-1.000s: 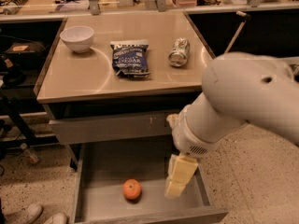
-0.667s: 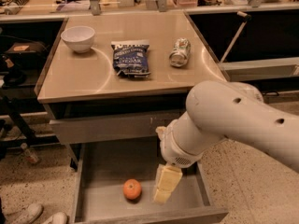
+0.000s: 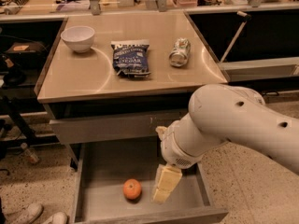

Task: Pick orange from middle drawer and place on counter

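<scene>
The orange (image 3: 132, 189) lies on the grey floor of the open middle drawer (image 3: 100, 169), near its front middle. My gripper (image 3: 164, 185) hangs from the big white arm (image 3: 233, 125) and points down into the drawer. It sits just right of the orange, a small gap apart, and holds nothing that I can see. The tan counter (image 3: 93, 80) is above the drawer on the dark cabinet.
On the counter stand a white bowl (image 3: 77, 38) at the back left, a dark blue chip bag (image 3: 130, 58) in the middle and a can (image 3: 180, 52) lying on its side at the right. A shut drawer front (image 3: 103, 129) overhangs the open drawer. Shoes (image 3: 28, 213) show at the bottom left.
The arm has swung left and the gripper has moved across the drawer toward the orange. The orange has not moved.
</scene>
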Controlling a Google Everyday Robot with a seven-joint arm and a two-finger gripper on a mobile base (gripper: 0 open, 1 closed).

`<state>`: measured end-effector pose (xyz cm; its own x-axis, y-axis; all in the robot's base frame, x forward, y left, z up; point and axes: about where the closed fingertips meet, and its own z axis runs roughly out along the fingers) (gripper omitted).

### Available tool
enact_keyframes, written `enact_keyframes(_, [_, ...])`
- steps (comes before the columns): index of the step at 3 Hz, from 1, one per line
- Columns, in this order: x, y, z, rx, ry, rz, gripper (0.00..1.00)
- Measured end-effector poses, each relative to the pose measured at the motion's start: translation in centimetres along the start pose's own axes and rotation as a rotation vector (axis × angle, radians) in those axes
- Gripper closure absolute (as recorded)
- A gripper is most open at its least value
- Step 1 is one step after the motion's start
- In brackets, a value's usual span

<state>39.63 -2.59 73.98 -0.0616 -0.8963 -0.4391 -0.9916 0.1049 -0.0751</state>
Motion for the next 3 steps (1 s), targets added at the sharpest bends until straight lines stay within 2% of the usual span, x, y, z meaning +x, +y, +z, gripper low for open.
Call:
enact_keyframes(1, [0.8, -0.4, 4.7, -0.008, -0.032, 0.006, 0.0])
enact_keyframes(3, [1.8, -6.8, 13.7, 0.113, -0.095, 0.037, 0.0])
